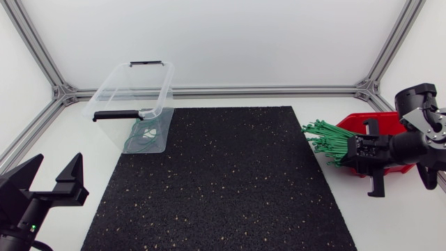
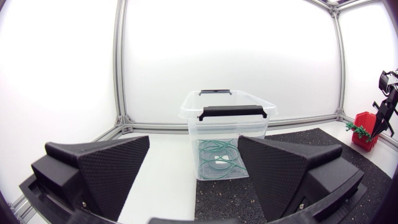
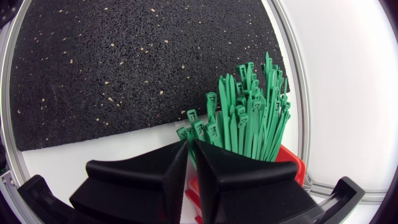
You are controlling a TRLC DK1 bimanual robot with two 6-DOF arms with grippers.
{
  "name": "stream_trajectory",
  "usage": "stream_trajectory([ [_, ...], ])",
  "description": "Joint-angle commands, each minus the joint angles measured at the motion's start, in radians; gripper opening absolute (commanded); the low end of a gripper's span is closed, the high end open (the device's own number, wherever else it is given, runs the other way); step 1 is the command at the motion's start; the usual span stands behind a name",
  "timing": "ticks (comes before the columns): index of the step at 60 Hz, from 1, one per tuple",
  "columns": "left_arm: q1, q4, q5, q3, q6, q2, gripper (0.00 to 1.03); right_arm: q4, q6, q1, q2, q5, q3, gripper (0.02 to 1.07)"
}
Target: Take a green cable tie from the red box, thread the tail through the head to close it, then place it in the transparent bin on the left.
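Writing: only a white label (image 2: 219,163) on the floor of the transparent bin (image 2: 227,121), print too small to read. Looped green ties (image 2: 214,152) lie around it.

Surface: black speckled mat (image 1: 223,181) on the white table (image 1: 73,132). Bin sits at the mat's far left corner, black handles up.

Left gripper (image 1: 57,162) is at the near left corner, fingers spread wide, nothing between them, bin ahead of it.

Right gripper (image 3: 189,148) is at the red box (image 1: 401,167) off the mat's right edge. Its fingers are drawn almost together on a green cable tie (image 3: 190,151) at the near edge of the bundle (image 3: 249,118). The bundle fans out of the box towards the mat.
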Motion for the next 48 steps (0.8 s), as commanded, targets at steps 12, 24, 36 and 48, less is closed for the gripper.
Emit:
stream_trajectory([
  [12, -0.001, -0.012, -0.003, -0.041, -0.017, -0.004, 0.99, 0.007, -0.029, 0.007, -0.008, 0.009, -0.02, 0.09],
  [24, -0.002, -0.012, -0.003, -0.041, -0.015, -0.004, 0.99, -0.024, -0.035, 0.004, -0.023, 0.013, -0.003, 0.08],
  [36, -0.004, -0.012, -0.003, -0.041, -0.017, -0.004, 0.99, -0.054, -0.034, 0.006, -0.063, 0.012, 0.001, 0.08],
  [48, -0.004, -0.012, -0.003, -0.041, -0.017, -0.004, 0.99, -0.097, -0.034, 0.007, -0.105, 0.012, 0.014, 0.08],
])
